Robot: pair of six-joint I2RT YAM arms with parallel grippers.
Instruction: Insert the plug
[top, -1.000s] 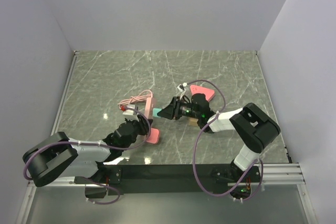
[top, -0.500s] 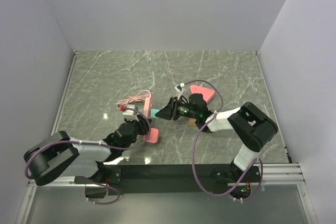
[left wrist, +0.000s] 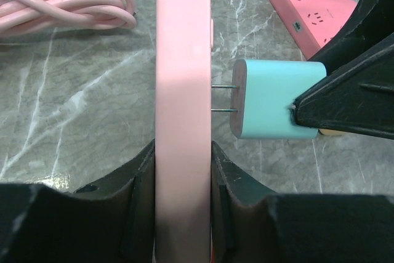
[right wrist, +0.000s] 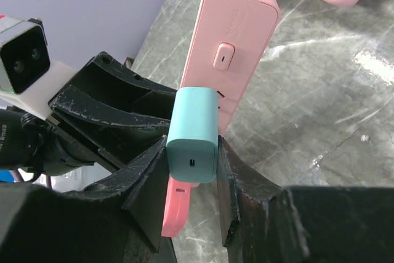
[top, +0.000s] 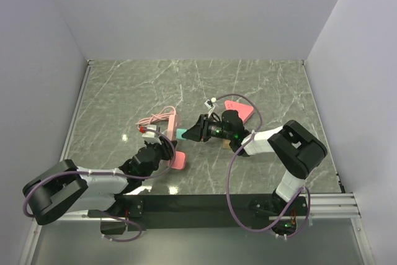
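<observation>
In the left wrist view, the left fingers [left wrist: 138, 201] clamp a pink power strip [left wrist: 183, 60] that stands on edge and runs from the bottom to the top of the frame. Right of it, the right fingers [left wrist: 345, 90] grip the teal plug [left wrist: 274, 100]. Its two prongs [left wrist: 223, 86] reach the strip's face, with a gap between plug body and strip. A coiled pink cable [left wrist: 61, 1] lies upper left on the table [left wrist: 80, 121]. A second pink socket block [left wrist: 311, 13] sits upper right.

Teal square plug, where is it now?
In the left wrist view the teal square plug sits right of centre, pinched by the right gripper, its two prongs reaching the pink power strip that the left gripper holds.
</observation>
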